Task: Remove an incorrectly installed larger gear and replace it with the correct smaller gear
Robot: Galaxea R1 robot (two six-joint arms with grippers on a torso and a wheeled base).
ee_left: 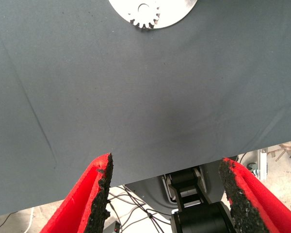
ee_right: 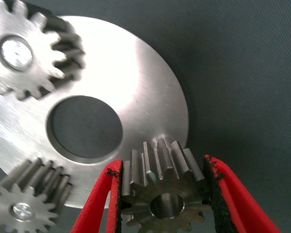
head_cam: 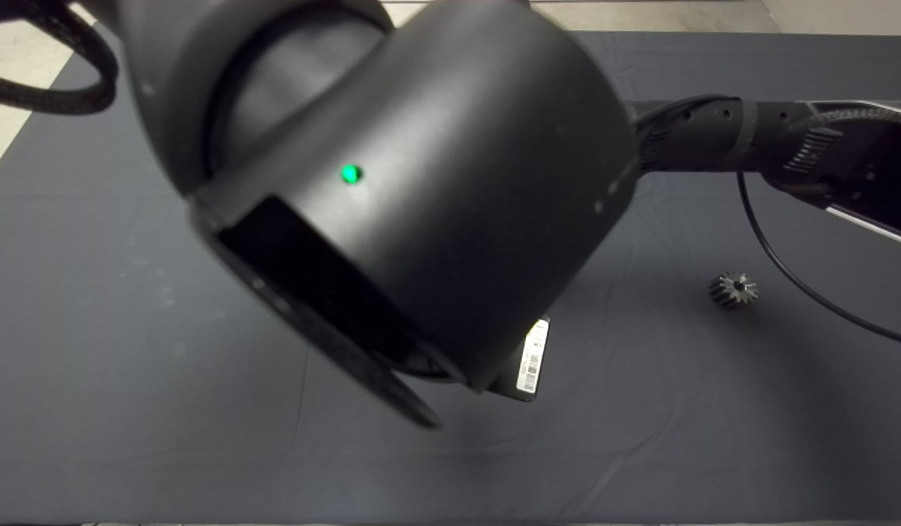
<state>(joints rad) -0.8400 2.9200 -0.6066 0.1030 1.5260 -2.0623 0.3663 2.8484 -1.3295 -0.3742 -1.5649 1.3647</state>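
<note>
— Jaws on our right gripper (ee_right: 162, 167) are closed on the smaller gear (ee_right: 160, 194), with the pads against opposite teeth. It sits at the rim of the silver disc (ee_right: 150, 87), near two bright gears (ee_right: 29, 53). We can't tell whether it's seated.

— It's steel, so stiff and probably weighty for its size. We'd judge the teeth give bite, though smooth metal could pivot.

— The larger gear (head_cam: 733, 289) lies on the tabletop (head_cam: 128, 329), well apart. Our left gripper (ee_left: 165, 165) hangs wide open and holds nothing.
</note>
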